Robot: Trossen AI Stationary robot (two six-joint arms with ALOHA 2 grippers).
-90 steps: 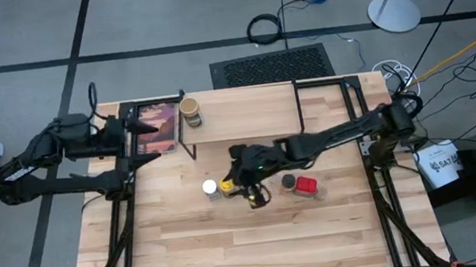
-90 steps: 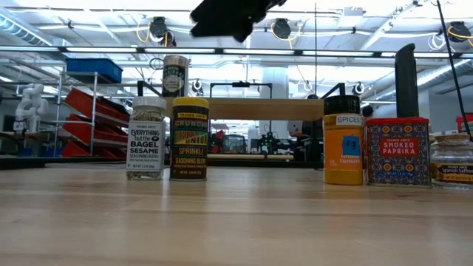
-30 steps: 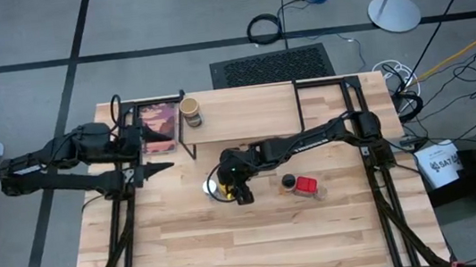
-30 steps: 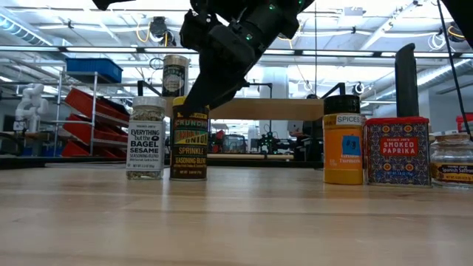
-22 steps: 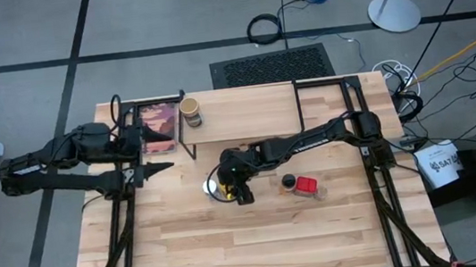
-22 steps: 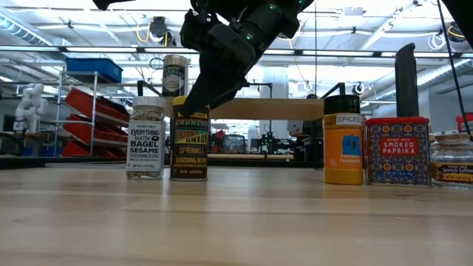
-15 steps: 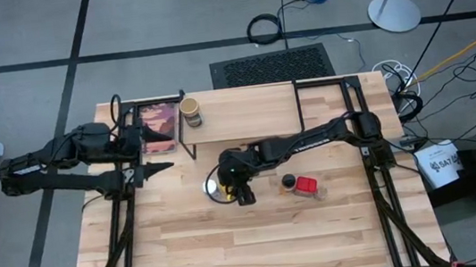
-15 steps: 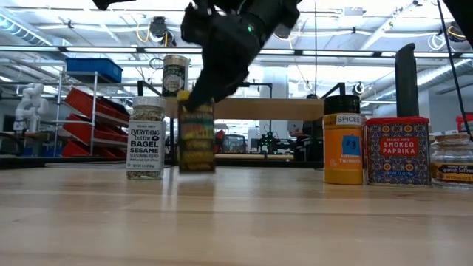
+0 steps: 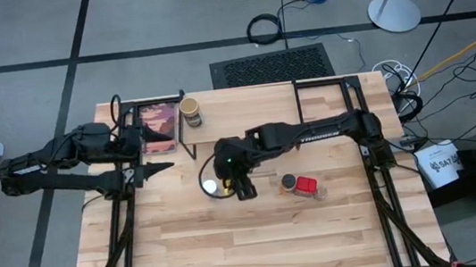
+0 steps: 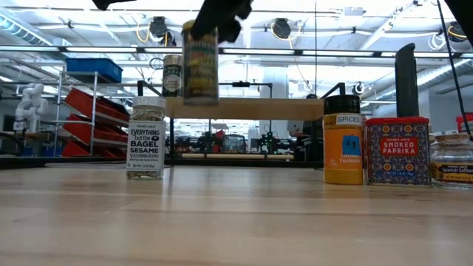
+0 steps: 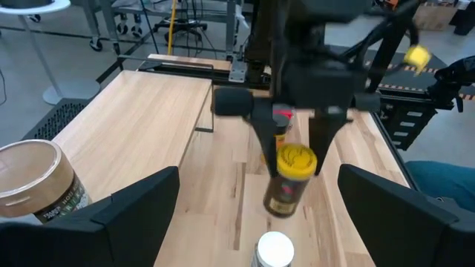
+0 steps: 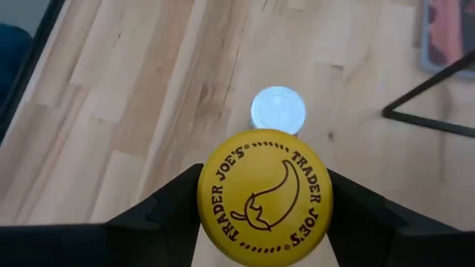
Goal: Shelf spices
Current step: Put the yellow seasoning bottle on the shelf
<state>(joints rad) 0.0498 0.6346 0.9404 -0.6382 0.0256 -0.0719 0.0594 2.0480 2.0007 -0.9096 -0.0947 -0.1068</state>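
Right gripper pinching 1 yellow-lidded dark spice jar clear of the wooden tabletop, beside 1 white-lidded clear jar, left gripper spread, beside the narrow light-wood shelf

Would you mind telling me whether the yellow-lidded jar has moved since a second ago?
Yes. The yellow-lidded jar, gripped by the right gripper, has risen off the table: in the low view it now hangs in the air to the right of the bagel seasoning jar it stood beside.
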